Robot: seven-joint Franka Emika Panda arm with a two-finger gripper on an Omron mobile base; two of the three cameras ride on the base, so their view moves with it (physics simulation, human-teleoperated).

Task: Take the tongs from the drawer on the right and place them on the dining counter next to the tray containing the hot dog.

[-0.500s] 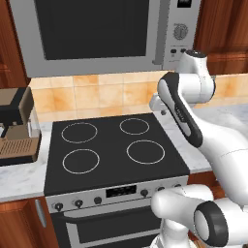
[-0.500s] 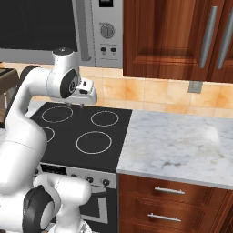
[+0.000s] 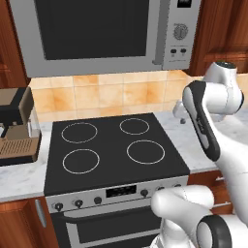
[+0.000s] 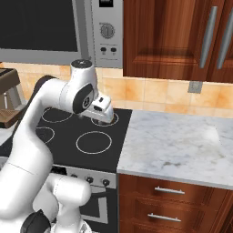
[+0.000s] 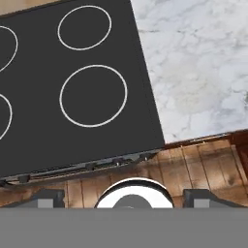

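My gripper [image 4: 103,112] hangs above the front right of the black stove [image 4: 98,136], near its border with the marble worktop [image 4: 177,143]. In the left base view the gripper [image 3: 179,113] sits just past the stove's right edge. The hand view looks down along the open gripper [image 5: 124,197], whose fingertips [image 5: 46,196] stand far apart with nothing between them. Two shut drawers [image 4: 169,191] with silver handles sit under the worktop on the right. The tongs are hidden. The dining counter, the tray and the hot dog are out of view.
A microwave [image 3: 97,34] hangs over the stove, and a control panel [image 4: 108,32] is beside it. A coffee machine [image 3: 17,128] stands on the worktop left of the stove. Dark wood wall cabinets [image 4: 182,36] hang above the right worktop. Wooden floor [image 5: 193,164] lies below.
The arm has swung to the right, and the hand has moved right and a little lower over the stove's front right corner. The jaws stay wide apart.
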